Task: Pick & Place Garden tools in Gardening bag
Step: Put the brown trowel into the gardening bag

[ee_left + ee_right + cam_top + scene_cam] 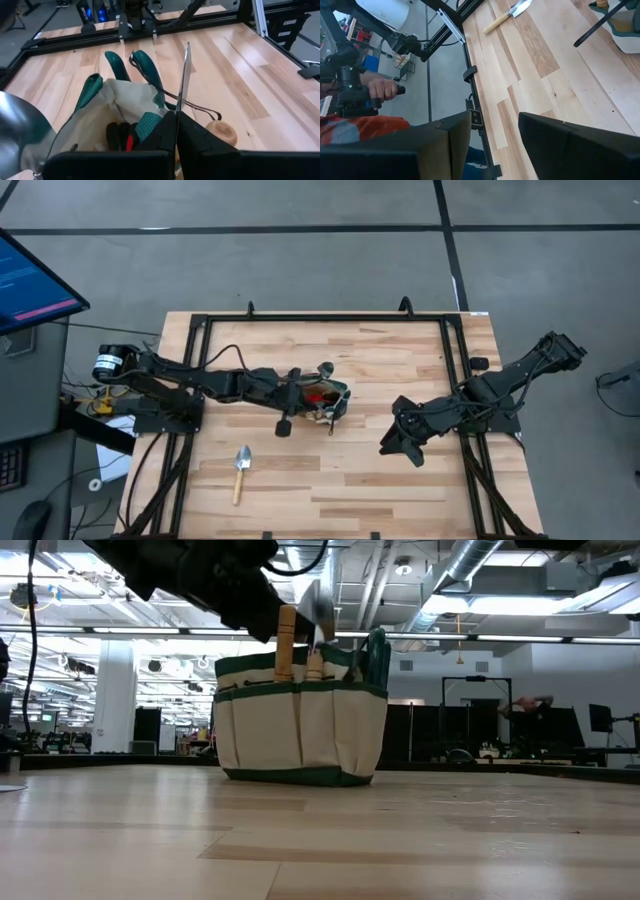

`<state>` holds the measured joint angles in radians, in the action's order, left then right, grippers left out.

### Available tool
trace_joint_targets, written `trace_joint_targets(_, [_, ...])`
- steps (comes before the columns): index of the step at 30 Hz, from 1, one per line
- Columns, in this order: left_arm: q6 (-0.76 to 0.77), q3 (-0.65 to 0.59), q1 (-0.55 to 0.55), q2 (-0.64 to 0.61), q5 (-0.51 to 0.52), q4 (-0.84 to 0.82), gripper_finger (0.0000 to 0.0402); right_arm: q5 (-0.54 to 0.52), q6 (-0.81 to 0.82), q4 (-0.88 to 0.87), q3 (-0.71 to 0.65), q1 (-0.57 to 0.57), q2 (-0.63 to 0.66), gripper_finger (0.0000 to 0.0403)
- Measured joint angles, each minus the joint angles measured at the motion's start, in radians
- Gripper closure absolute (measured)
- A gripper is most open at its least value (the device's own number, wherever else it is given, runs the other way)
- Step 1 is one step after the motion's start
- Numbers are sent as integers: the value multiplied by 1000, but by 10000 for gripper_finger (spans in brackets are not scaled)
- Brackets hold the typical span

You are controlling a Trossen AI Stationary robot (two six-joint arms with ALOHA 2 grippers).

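The beige gardening bag (333, 406) with dark green trim stands upright on its base mid-table; it also shows in the low view (300, 730). Two wooden trowel handles (285, 645) stick up out of it, and something black and red (125, 137) lies inside. My left gripper (300, 392) hovers over the bag's open mouth, shut on a thin silver blade (184, 80) seen edge-on. One trowel (241, 470) lies flat near the table's front left. My right gripper (392, 442) is open and empty over the right half of the table. My left gripper pinches the thin silver blade (179, 111) between its two fingers, flat sides against the pads. The blade runs on past the fingertips, along the fingers, over the bag's mouth. Which tool it belongs to, and where its other end is, I cannot tell.
A black frame (300, 317) runs round the table. In the right wrist view a person's hand (380, 90) holds a controller beyond the table's edge, and the loose trowel (512, 11) shows far off. Bare wood lies between the bag and my right gripper.
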<state>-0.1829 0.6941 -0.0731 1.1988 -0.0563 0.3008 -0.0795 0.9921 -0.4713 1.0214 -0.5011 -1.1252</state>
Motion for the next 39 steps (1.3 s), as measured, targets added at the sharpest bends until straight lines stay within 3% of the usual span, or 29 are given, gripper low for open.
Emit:
trace_joint_targets(20, [4,-6,15,-14,-2,-38,363,0,-4,0,0,-1,0,244])
trace_joint_targets(32, [8,-5,11,-105,-1,-40,249,4,-5,0,0,-3,0,244])
trace_joint_targets(39, [129,10,5,-279,129,-217,191,29,-7,0,0,-3,0,244])
